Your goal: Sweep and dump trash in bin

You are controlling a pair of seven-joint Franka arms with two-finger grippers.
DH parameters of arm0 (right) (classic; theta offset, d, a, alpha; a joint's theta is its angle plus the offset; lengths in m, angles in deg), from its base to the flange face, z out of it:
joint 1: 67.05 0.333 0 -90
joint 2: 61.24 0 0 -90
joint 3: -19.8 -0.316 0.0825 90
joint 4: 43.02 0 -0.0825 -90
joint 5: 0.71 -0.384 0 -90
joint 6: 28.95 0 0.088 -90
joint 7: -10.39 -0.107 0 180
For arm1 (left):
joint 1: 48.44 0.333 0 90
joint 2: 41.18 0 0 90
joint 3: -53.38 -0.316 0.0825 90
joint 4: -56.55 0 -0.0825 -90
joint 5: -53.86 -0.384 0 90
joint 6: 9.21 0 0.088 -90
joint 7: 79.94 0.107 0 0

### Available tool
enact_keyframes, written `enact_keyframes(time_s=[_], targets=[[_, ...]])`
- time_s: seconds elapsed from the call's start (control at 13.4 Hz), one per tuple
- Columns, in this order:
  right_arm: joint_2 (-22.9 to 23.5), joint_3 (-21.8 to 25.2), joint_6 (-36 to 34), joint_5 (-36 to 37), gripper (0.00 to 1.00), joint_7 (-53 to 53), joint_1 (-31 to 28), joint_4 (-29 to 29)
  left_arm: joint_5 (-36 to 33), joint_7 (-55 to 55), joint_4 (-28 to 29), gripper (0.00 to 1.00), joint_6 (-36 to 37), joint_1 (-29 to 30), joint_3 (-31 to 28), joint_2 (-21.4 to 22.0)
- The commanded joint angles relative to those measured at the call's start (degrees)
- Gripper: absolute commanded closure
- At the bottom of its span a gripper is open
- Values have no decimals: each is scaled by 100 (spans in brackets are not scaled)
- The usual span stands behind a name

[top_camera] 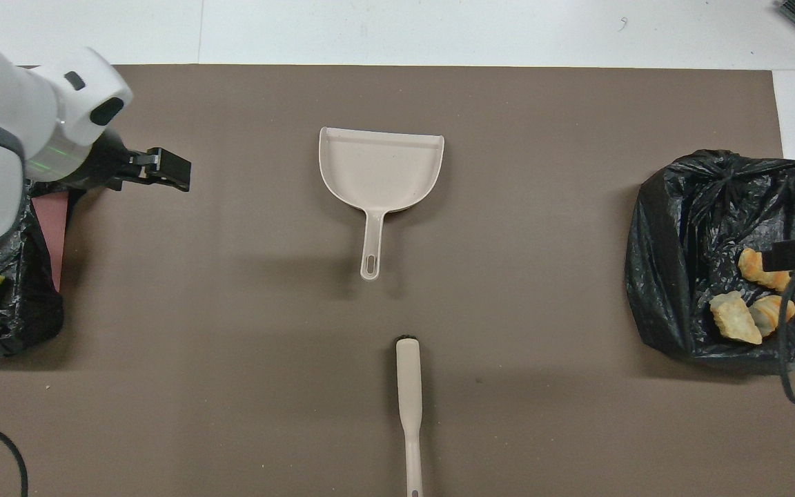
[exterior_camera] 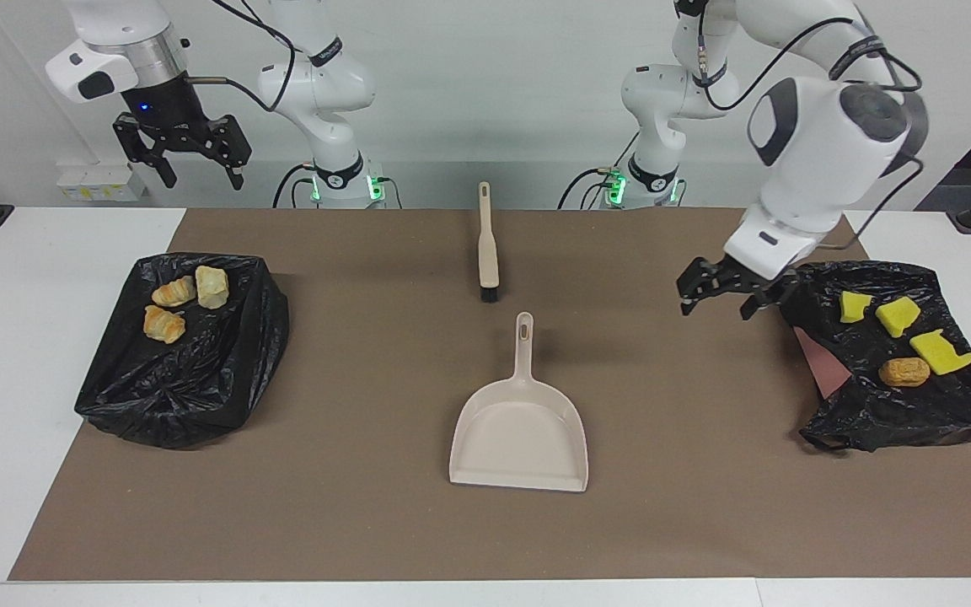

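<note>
Three bread-like trash pieces (exterior_camera: 174, 292) lie in the black-bagged bin (exterior_camera: 182, 371) at the right arm's end. Three yellow chunks (exterior_camera: 898, 315) and a brown bun (exterior_camera: 903, 371) lie on the black bag of the other bin (exterior_camera: 898, 405) at the left arm's end. A beige dustpan (exterior_camera: 519, 434) rests mid-mat, its handle pointing toward the robots, with the brush (exterior_camera: 487, 244) lying nearer to them. My left gripper (exterior_camera: 715, 308) hangs open and empty over the mat beside the yellow-chunk bin. My right gripper (exterior_camera: 203, 179) waits high, open and empty, over the bread bin.
A brown mat (exterior_camera: 351, 506) covers most of the white table. A pinkish wall (exterior_camera: 814, 358) of the bin shows under the black bag at the left arm's end. In the overhead view a black cable (top_camera: 794, 331) of the right arm hangs over the bread bin.
</note>
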Motion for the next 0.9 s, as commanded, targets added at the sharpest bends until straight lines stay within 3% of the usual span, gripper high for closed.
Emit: enact_keyframes(time_s=[0.0,0.52,0.82], targets=[[-73,-9,81,66,0,167,-17,97,7,473,32,0,355,495,34,243],[-82,-9,46,49,0,123,-17,123,-150,473,155,0,856,593,-239,840],[-65,0,55,-118,0,140,-35,88,-520,561,-56,0,1383,575,-283,911]])
